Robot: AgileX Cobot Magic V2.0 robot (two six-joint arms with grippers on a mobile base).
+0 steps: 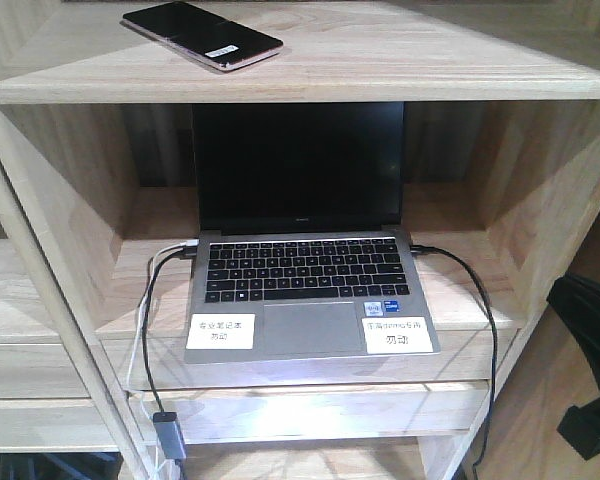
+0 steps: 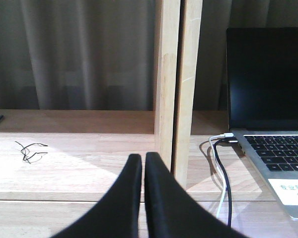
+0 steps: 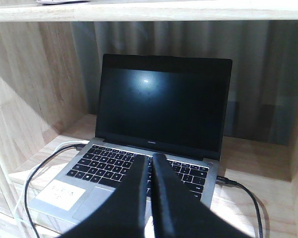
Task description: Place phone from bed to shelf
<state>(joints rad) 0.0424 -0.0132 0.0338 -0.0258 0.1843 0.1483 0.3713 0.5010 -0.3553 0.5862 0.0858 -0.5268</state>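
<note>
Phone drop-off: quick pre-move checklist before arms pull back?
1. Phone lying flat on the shelf top board: ok.
2. Phone clear of the board's front edge: ok.
3. Left claw shut, nothing held: ok.
4. Right claw shut, nothing held: ok.
5. Right claw clear of the laptop keyboard: ok, fingers only overlap it in the wrist view.
6. Cables clear of both arms: cannot tell.

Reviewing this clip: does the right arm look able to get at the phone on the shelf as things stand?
Probably yes. The phone lies flat on the open top board of the shelf, nothing over it. The right gripper, shut and empty, sits lower, facing the laptop, so it must rise first.
</note>
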